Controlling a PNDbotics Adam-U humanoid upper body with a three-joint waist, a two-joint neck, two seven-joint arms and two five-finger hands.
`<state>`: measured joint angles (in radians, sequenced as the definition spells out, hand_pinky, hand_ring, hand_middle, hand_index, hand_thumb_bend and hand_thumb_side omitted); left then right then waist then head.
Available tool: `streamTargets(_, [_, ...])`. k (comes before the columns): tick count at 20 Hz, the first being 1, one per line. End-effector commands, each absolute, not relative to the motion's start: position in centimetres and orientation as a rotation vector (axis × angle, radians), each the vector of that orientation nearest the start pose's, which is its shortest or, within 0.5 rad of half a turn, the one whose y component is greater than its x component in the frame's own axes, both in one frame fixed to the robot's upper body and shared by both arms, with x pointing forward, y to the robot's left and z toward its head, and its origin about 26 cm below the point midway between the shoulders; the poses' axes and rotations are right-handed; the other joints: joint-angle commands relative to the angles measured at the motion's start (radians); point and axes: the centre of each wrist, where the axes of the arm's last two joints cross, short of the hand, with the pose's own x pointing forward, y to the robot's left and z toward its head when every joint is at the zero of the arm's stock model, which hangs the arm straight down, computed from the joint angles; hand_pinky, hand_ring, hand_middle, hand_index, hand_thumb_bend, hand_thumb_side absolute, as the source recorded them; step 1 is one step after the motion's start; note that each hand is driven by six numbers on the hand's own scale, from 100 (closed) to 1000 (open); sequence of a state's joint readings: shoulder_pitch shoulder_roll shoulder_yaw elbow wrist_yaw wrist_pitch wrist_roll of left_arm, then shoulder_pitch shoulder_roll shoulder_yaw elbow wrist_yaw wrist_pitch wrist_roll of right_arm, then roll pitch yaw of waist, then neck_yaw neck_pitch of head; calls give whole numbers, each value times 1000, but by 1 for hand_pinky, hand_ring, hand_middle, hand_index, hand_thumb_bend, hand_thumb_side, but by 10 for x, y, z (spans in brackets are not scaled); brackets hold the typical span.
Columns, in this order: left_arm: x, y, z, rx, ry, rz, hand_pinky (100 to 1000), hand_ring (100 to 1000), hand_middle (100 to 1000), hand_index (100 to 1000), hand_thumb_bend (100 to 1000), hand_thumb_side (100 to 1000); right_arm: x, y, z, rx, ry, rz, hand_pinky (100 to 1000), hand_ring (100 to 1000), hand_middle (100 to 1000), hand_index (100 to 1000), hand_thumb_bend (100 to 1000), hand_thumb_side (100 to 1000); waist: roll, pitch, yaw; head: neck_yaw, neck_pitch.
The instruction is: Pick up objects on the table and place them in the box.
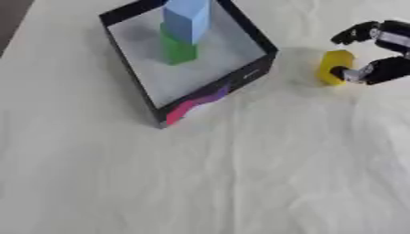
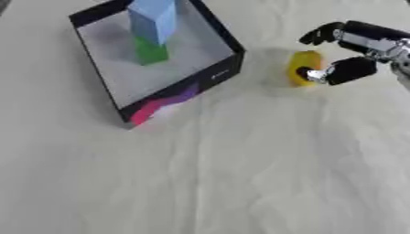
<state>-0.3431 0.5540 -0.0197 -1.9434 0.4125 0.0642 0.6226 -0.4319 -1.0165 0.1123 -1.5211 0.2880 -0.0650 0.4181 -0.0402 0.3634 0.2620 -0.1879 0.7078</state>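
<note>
**Yellow block next, two pieces already boxed**

Progress looks well past the start. Inside the black-walled open box [image 1: 136, 98], with its pale grey floor and a pink and purple patch on the near outer wall, two things already stand: a tall light blue block [image 1: 187, 19] and a green block [image 1: 178, 49] directly under it. I judge those two as done.

What is left, as far as I can see, is the small yellow block [image 2: 303, 67] standing on the white cloth-covered surface [image 1: 240, 183], to the right of the box and just beside its near right corner, apart from the wall. No other loose piece shows on the cloth in either view.

My right hand [image 2: 352, 50] comes in from the right edge and is at that yellow block. Its fingers are curled, one dark fingertip [image 2: 308, 73] in front of the block's near side and another finger arched over above it. I read this as an open hand reaching round the block, not yet closing, with the block resting on the cloth, not lifted.

My left hand does not show in either view.

So the remaining work, by my judgement, is to raise the yellow block, carry it left over the box's right wall, and set it down on the free floor space near the front, clear of the blue and green pair.
</note>
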Motion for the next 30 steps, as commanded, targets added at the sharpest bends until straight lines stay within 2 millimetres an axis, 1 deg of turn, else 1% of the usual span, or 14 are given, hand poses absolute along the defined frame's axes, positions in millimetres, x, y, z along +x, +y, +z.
streamTargets(1, [305,292,232,261,-2199,301,730,613,785,852,408,632,344,-420,255,-876,-1383,1359,934,887,846,896,346,530,-10,2,5,-7,-17])
streamTargets(9, [305,292,231,259,-2199,308,732,595,778,849,406,632,349,-430,248,-935,-1338,1346,929,887,846,894,384,494,-11,6,17,-22,-36])
streamTargets(10, [305,291,231,257,-2200,308,732,592,778,849,406,632,349,-431,247,-940,-1334,1345,928,886,846,894,374,472,-11,6,18,-24,-39])
streamTargets(12, [304,291,231,258,-2199,310,732,588,776,847,409,630,350,-433,246,-946,-1326,1343,925,883,843,892,400,451,-10,7,22,-26,-46])
streamTargets(14, [304,292,231,258,-2199,315,731,585,774,845,412,628,351,-434,244,-949,-1314,1336,920,878,837,889,419,381,-10,8,25,-29,-51])
streamTargets(15, [304,291,231,257,-2198,317,731,584,774,845,414,627,351,-435,242,-950,-1306,1334,916,871,828,886,427,323,-10,8,26,-31,-53])
streamTargets(18, [304,291,231,258,-2198,321,730,583,772,844,414,626,353,-436,239,-949,-1283,1323,909,854,810,878,427,331,-10,9,29,-33,-54])
streamTargets(20, [304,291,230,257,-2198,324,731,583,772,843,413,627,353,-437,239,-947,-1276,1306,895,813,755,859,381,359,-9,8,29,-34,-52])
streamTargets(22, [304,291,230,258,-2196,325,731,583,772,842,412,628,354,-437,238,-941,-1272,1282,885,778,732,841,353,365,-9,8,28,-34,-50])
streamTargets(24, [304,292,229,260,-2193,326,731,583,771,841,409,629,354,-436,238,-932,-1276,1256,864,727,658,803,309,339,-9,6,27,-33,-47])
streamTargets(25, [304,292,229,261,-2193,327,731,582,771,840,409,629,354,-435,239,-924,-1283,1242,862,711,639,782,249,300,-9,5,27,-32,-46])
streamTargets(26, [304,292,228,263,-2192,327,731,582,771,840,409,629,353,-434,240,-911,-1296,1225,862,709,637,780,241,294,-9,4,26,-31,-44])
streamTargets(27, [304,292,228,264,-2190,327,732,583,771,840,408,629,353,-434,242,-898,-1311,1208,862,700,626,773,182,270,-8,2,25,-30,-42])
streamTargets(30, [303,293,227,271,-2188,329,733,583,771,839,407,629,350,-429,249,-853,-1361,1163,864,695,620,769,100,242,-8,-4,21,-28,-37])
